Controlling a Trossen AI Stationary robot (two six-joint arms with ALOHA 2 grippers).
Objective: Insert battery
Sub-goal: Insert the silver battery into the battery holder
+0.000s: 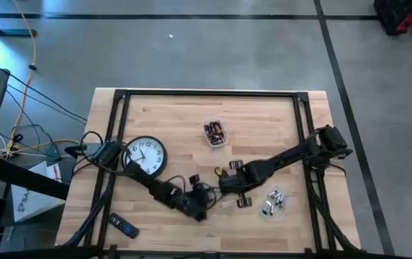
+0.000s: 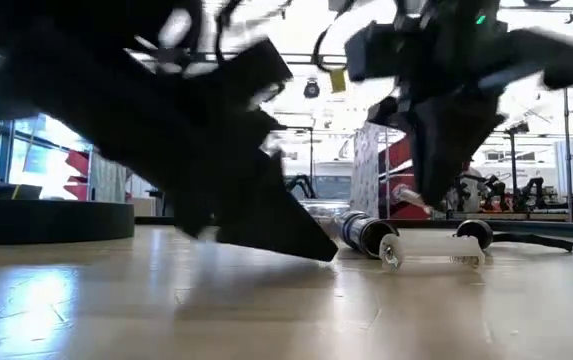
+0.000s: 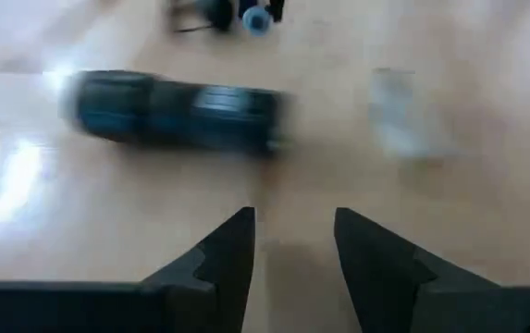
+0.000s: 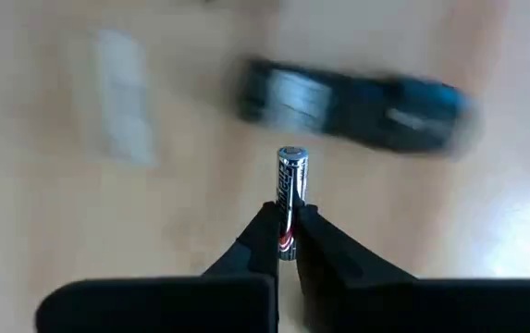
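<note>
Two dark arms met low over a wooden table (image 1: pixel 191 115) in the lower centre of the overhead frame, the left arm (image 1: pixel 148 180) reaching in from the lower left past a round wall clock (image 1: pixel 147 155) lying face up, the right arm (image 1: pixel 292 155) stretching down from the right edge. The left gripper (image 3: pixel 292 245) hovered just above the tabletop with its jaws parted and nothing between them; its wrist camera showed a dark, oblong device (image 3: pixel 177 111), blurred, lying on the wood ahead of the fingers. The right gripper (image 4: pixel 288 242) had its jaws pinched tight on a battery (image 4: pixel 291 190), which stood upright out of the fingertips with its metal cap facing the camera, near the same dark device (image 4: pixel 352 102) lying beyond it. A small clear tray of batteries (image 1: pixel 215 132) sat in the upper middle of the table, and a loose pile of silver cells (image 1: pixel 274 201) lay at lower right, just beside the right gripper. A dark remote control (image 1: pixel 124 226) rested near the lower left edge of the table. From table height, both arms filled the upper frame, with a dark cylindrical piece (image 2: pixel 366 235) lying on the wood between them; what it was could not be told.
</note>
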